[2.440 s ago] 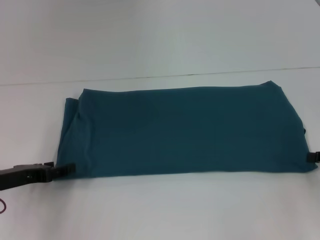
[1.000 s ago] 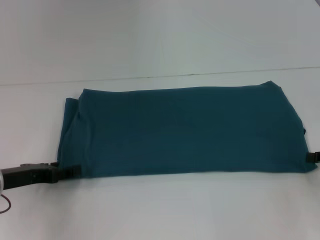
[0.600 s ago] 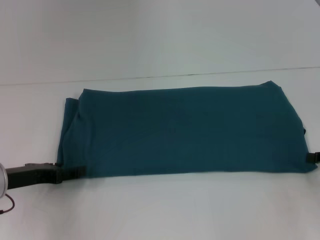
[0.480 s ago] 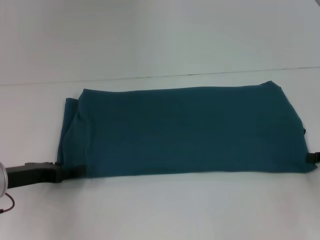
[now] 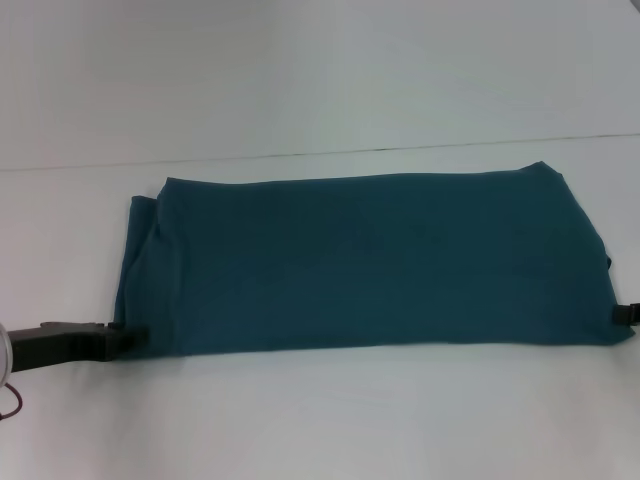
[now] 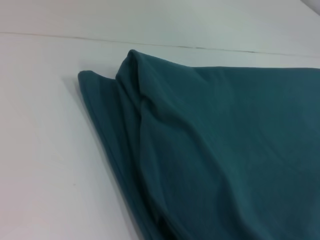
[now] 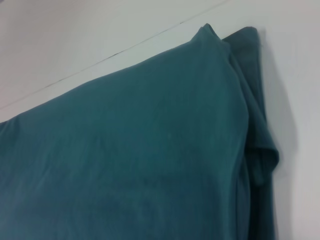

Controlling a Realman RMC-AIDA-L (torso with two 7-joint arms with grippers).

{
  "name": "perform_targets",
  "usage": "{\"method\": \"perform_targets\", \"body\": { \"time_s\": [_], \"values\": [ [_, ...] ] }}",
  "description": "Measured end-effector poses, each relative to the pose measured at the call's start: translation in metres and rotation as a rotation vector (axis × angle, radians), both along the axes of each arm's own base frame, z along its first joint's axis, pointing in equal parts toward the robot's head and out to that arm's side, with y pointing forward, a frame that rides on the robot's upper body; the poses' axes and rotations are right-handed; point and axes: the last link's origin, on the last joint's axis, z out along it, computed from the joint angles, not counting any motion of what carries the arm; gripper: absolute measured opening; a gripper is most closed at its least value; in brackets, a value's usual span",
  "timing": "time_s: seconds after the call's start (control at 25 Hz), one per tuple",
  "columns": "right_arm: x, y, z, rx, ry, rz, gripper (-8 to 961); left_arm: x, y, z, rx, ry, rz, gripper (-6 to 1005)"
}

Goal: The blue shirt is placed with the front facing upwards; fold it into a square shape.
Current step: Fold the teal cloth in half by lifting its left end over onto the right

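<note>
White tabletop (image 5: pixel 330 420) filled the head view, plain and matte, with a thin dark seam line running across it just beyond the garment. The blue shirt (image 5: pixel 370 265) lay on this surface near the middle, already folded into a long horizontal band, its length running from the robot's left to its right. The cloth was a dark teal-blue, smooth over most of the upper layer, with no lettering or label showing on the exposed face. The near edge ran fairly straight; the far edge was straight as well, rising slightly toward the right.

At the left end, the layers did not align: a lower layer projected past the upper one as a narrow strip, and the left wrist view showed the blue shirt (image 6: pixel 210 150) there with a raised ridge and soft creases where the fabric bunched at the corner. At the right end, the right wrist view showed the blue shirt (image 7: pixel 130 145) with a similar stacked edge, a small loop of fabric sagging outward at the side fold.

The left tool (image 5: pixel 128 338) sat low at the near left corner of the garment, its dark tip meeting the cloth edge; whether its fingers were apart or closed could not be told. The right tool (image 5: pixel 626 313) was visible only as a small dark piece at the right margin, beside the near right corner; its finger state could likewise not be told.
</note>
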Motion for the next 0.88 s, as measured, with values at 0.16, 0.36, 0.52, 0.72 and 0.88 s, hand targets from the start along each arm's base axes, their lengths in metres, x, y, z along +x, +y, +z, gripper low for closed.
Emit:
{"method": "perform_targets", "body": {
  "time_s": [0.16, 0.36, 0.52, 0.72, 0.88],
  "values": [
    [-0.0001, 0.0001, 0.0000, 0.000, 0.000, 0.000, 5, -0.0003, 0.0008, -0.0002, 0.002, 0.009, -0.001, 409],
    [-0.0001, 0.0001, 0.0002, 0.002, 0.001, 0.000, 9, -0.0015, 0.0006, -0.0006, -0.002, 0.019, 0.003, 226],
    [0.0002, 0.0002, 0.0004, 0.004, 0.000, -0.001, 12, -0.0027, 0.0014, -0.0005, 0.002, 0.029, 0.012, 73],
    [0.0005, 0.0004, 0.0007, 0.006, -0.002, -0.001, 16, -0.0020, 0.0018, -0.0003, 0.002, 0.029, 0.010, -2],
    [0.0022, -0.0011, 0.0032, 0.013, -0.003, -0.001, 19, 0.0017, 0.0033, 0.0075, 0.013, 0.028, -0.001, -1]
  ]
}}
